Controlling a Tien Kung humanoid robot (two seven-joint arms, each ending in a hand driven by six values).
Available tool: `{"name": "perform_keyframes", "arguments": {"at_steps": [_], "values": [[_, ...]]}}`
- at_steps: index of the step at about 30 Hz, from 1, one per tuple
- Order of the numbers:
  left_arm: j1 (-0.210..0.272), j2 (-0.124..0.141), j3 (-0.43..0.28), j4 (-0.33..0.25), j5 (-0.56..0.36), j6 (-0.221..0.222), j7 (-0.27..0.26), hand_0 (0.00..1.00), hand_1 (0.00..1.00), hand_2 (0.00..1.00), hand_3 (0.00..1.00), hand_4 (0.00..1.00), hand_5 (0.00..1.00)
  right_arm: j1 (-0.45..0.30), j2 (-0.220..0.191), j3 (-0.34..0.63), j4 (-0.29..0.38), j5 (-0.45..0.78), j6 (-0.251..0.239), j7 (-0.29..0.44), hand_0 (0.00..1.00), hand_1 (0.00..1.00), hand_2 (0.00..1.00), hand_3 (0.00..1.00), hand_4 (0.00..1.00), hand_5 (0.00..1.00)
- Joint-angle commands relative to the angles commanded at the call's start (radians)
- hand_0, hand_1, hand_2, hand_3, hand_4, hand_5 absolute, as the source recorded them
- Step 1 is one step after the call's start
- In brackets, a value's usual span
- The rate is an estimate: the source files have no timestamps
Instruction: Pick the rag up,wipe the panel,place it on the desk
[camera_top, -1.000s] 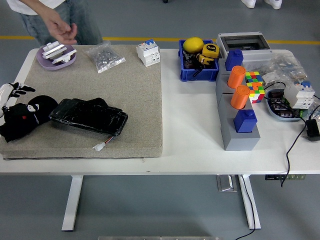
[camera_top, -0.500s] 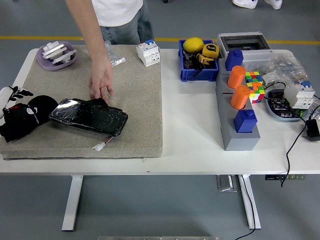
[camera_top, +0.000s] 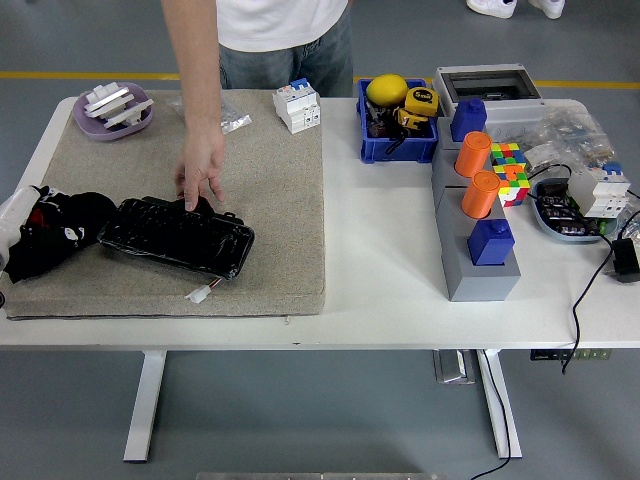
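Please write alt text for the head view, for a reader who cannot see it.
A person's hand reaches from the far side and rests at the black panel lying on a beige mat, while the robot's left hand sits at the mat's left edge by something black, perhaps the rag.

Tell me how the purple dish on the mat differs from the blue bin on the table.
The purple dish is round and shallow, resting on the beige mat; the blue bin is square and deeper, standing on bare white table. The dish holds white parts; the bin holds yellow items. Both are small containers.

No text, label or number is legible on anything here.
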Motion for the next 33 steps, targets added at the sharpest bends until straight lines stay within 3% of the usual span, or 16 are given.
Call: {"name": "perform_keyframes", "arguments": {"at_steps": [1, 2, 7, 8, 13, 14, 19, 20, 26, 30, 33], "values": [[-0.001, -0.001, 0.005, 0.003, -0.001, 0.007, 0.002, 0.652, 0.769, 0.765, 0.637, 0.863, 0.232, 0.000, 0.000, 0.000, 0.000, -0.001, -0.001, 0.000, 0.767, 0.591, 0.694, 0.647, 0.998, 0.538], [-0.001, -0.002, 0.010, 0.005, -0.003, 0.015, 0.003, 0.384, 0.646, 0.716, 0.611, 0.659, 0.134, -0.001, 0.000, 0.001, 0.000, -0.001, -0.001, 0.001, 0.766, 0.590, 0.694, 0.646, 0.998, 0.537], [-0.002, -0.005, 0.028, 0.013, -0.002, 0.068, 0.017, 0.384, 0.646, 0.716, 0.611, 0.659, 0.134, -0.006, 0.000, 0.016, 0.000, -0.008, -0.004, 0.005, 0.766, 0.590, 0.694, 0.646, 0.998, 0.537], [-0.001, -0.006, 0.030, 0.013, -0.001, 0.075, 0.019, 0.321, 0.464, 0.617, 0.568, 0.226, 0.002, -0.007, 0.000, 0.018, 0.000, -0.009, -0.004, 0.006, 0.768, 0.590, 0.694, 0.645, 0.998, 0.536], [0.000, -0.009, 0.040, 0.014, 0.014, 0.110, 0.025, 0.321, 0.464, 0.617, 0.568, 0.226, 0.002, -0.009, 0.000, 0.023, -0.001, -0.006, -0.007, 0.009, 0.768, 0.590, 0.694, 0.645, 0.998, 0.536], [0.001, -0.010, 0.042, 0.015, 0.015, 0.116, 0.024, 0.241, 0.368, 0.580, 0.535, 0.098, 0.002, -0.009, 0.000, 0.024, -0.001, -0.006, -0.007, 0.009, 0.767, 0.590, 0.692, 0.645, 0.998, 0.536], [0.004, -0.016, 0.050, 0.018, 0.031, 0.157, 0.024, 0.241, 0.368, 0.580, 0.535, 0.098, 0.002, -0.009, 0.000, 0.036, -0.002, -0.009, -0.011, 0.013, 0.767, 0.590, 0.692, 0.645, 0.998, 0.536], [0.005, -0.017, 0.053, 0.019, 0.033, 0.163, 0.027, 0.215, 0.305, 0.549, 0.508, 0.130, 0.002, -0.009, 0.000, 0.037, -0.003, -0.009, -0.012, 0.014, 0.767, 0.588, 0.692, 0.644, 0.998, 0.535], [0.012, -0.022, 0.054, 0.018, 0.061, 0.190, 0.035, 0.203, 0.280, 0.542, 0.501, 0.106, 0.002, -0.009, -0.002, 0.037, -0.004, -0.006, -0.014, 0.016, 0.767, 0.590, 0.692, 0.644, 0.998, 0.535], [0.025, -0.023, 0.027, -0.003, 0.100, 0.196, 0.041, 0.203, 0.280, 0.542, 0.501, 0.106, 0.002, -0.009, -0.003, 0.035, -0.004, -0.005, -0.014, 0.015, 0.767, 0.590, 0.692, 0.644, 0.998, 0.535], [0.049, -0.021, -0.036, -0.056, 0.161, 0.209, 0.063, 0.205, 0.276, 0.549, 0.504, 0.107, 0.002, -0.009, -0.004, 0.031, -0.003, -0.003, -0.012, 0.015, 0.769, 0.590, 0.691, 0.645, 0.998, 0.535]]}}
